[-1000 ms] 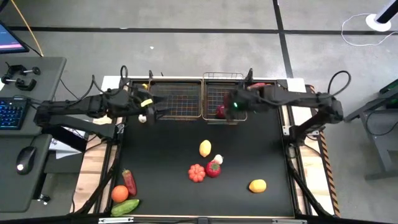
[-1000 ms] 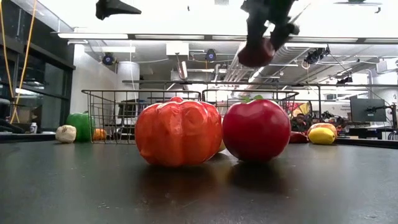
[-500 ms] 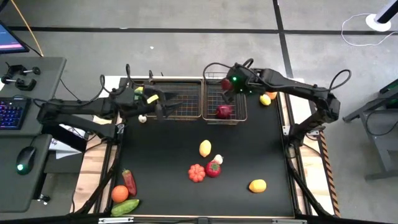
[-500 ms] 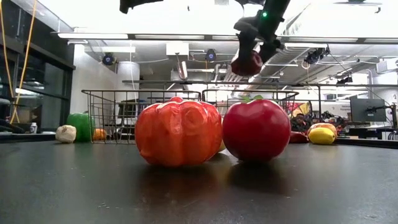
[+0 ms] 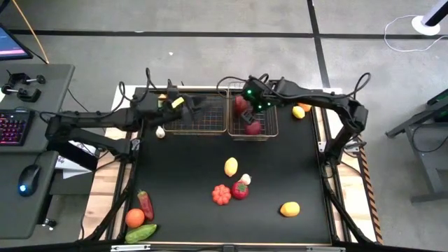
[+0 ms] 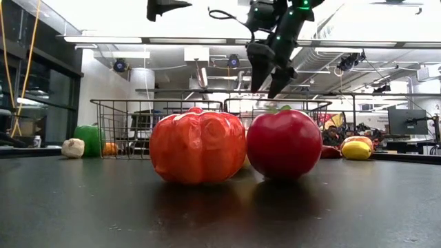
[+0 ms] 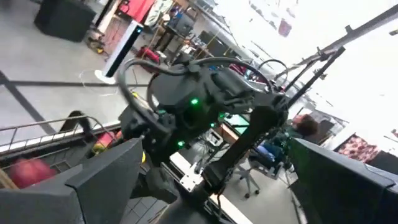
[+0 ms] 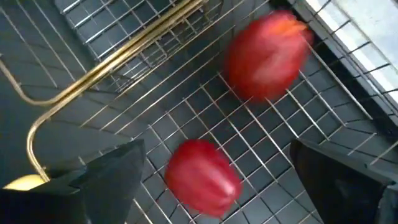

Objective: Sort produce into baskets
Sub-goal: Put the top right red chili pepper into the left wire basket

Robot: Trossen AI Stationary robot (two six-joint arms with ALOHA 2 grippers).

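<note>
red apple (image 8: 266, 56) in wire basket (image 8: 112, 59) beneath spread right jaws

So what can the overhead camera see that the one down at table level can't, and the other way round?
Only the high view looks into the right basket, where two red pieces lie under the open right gripper; it also shows the cucumber at the table's near corner. Only the low view shows the room behind, with its ceiling lights. Both show the ribbed orange-red piece beside the red one, the green pepper and the garlic.
</note>
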